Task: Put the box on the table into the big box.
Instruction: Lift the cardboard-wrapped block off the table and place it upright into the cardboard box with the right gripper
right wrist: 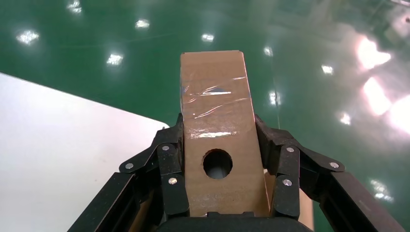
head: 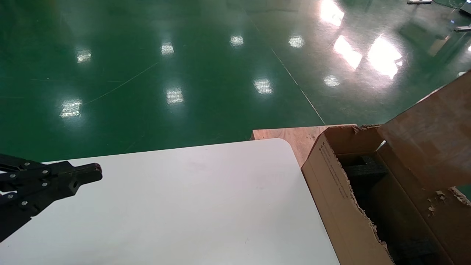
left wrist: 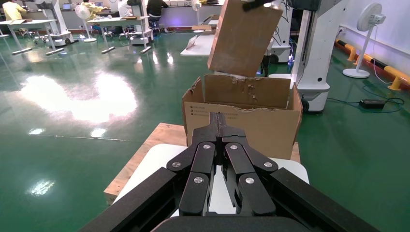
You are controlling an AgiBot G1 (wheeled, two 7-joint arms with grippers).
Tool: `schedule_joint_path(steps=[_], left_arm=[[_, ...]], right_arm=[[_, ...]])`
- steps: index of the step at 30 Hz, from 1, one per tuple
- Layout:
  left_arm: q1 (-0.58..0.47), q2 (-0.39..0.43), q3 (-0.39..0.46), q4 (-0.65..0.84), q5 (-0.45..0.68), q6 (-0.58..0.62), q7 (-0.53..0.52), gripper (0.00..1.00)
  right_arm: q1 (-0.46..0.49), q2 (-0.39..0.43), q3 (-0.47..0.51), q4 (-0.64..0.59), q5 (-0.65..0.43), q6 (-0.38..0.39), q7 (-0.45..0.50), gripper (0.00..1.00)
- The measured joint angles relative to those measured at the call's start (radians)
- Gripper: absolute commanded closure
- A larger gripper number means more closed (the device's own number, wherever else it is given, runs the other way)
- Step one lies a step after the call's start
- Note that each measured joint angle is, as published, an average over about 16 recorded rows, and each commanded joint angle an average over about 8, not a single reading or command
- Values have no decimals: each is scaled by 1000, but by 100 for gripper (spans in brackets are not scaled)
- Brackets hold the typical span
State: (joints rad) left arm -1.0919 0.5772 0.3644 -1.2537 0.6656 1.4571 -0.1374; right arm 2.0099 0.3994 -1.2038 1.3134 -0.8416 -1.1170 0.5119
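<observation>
My right gripper [right wrist: 217, 126] is shut on the box [right wrist: 216, 121], a flat light-brown box with a round hole and clear tape on its face. In the head view the box [head: 428, 136] hangs tilted above the open big box [head: 338, 191], with black foam [head: 364, 169] inside. The left wrist view shows the box [left wrist: 244, 38] above the big box [left wrist: 241, 121]. My left gripper [head: 97, 173] is shut and empty over the left side of the white table [head: 191, 206]; it also shows in the left wrist view [left wrist: 218, 118].
A plywood board [head: 294, 134] lies under the big box, beyond the table's rounded corner. Shiny green floor surrounds the table. In the left wrist view, a white robot stand [left wrist: 314, 58] is behind the big box, with tables and fans farther off.
</observation>
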Motion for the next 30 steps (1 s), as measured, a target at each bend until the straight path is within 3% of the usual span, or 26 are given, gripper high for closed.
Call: schedule_joint_path(steps=[13, 21, 30], left_arm=[[0, 0, 0, 0, 0, 0, 0, 100], [0, 0, 0, 0, 0, 0, 0, 100], [0, 0, 0, 0, 0, 0, 0, 100]], right_arm=[[190, 64, -409, -67, 119, 190, -167, 100], [278, 47, -568, -155, 164, 218, -255, 100], [343, 11, -668, -270, 194, 210, -323, 100]])
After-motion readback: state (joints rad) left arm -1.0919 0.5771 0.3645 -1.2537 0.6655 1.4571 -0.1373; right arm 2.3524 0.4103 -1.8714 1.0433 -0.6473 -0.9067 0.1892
